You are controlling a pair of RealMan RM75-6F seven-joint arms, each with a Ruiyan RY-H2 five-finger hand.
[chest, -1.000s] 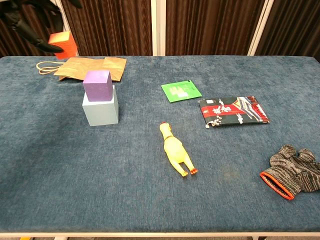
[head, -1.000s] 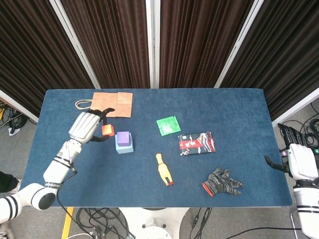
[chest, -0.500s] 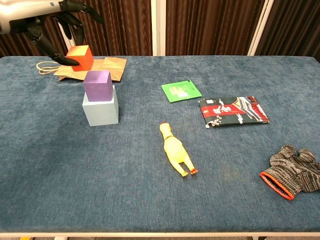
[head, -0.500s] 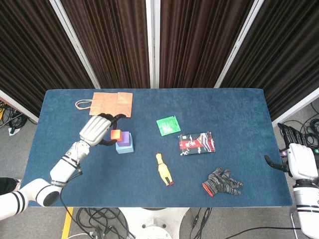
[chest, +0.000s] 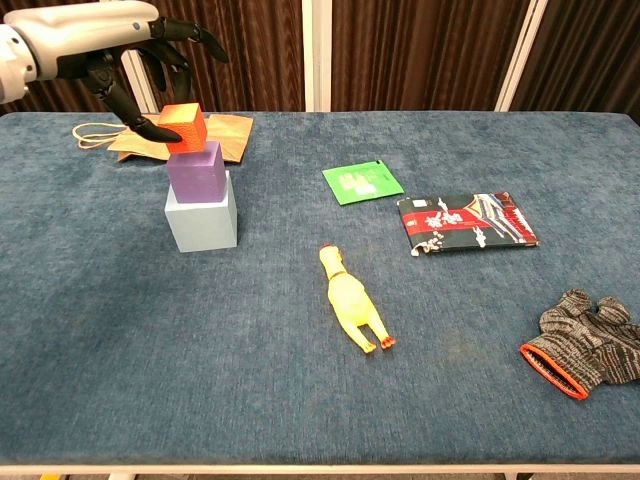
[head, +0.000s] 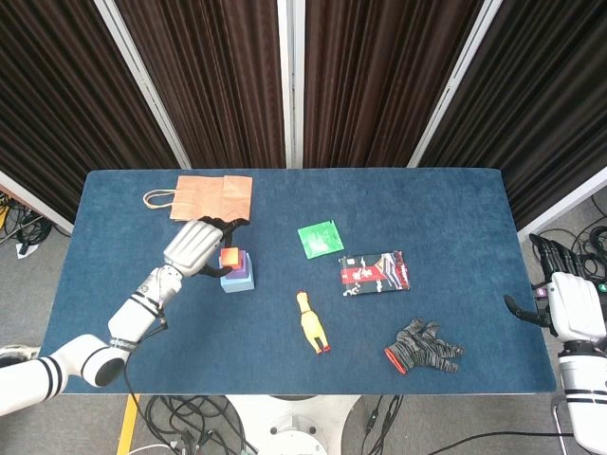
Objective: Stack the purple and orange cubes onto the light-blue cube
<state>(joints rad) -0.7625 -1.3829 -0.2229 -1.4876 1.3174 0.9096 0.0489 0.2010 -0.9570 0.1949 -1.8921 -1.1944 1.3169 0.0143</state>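
Left robot hand [chest: 120, 50] has the orange cube [chest: 184, 127] pinched between its fingertips, right at the top of the purple cube [chest: 196, 170], which sits on the light-blue cube [chest: 201, 217] near the table's [chest: 300, 400] back-left. Whether orange rests on purple is hard to call. Right robot hand [head: 560, 301] hangs off the table's right edge, holding nothing, fingers apart. A rubber chicken [chest: 351, 300] lies mid-table.

Head view is set high, looking steeply down on the whole table [head: 446, 204]; chest view is set low at the near edge, facing the curtains [chest: 420, 50]. The tabletop is shared.
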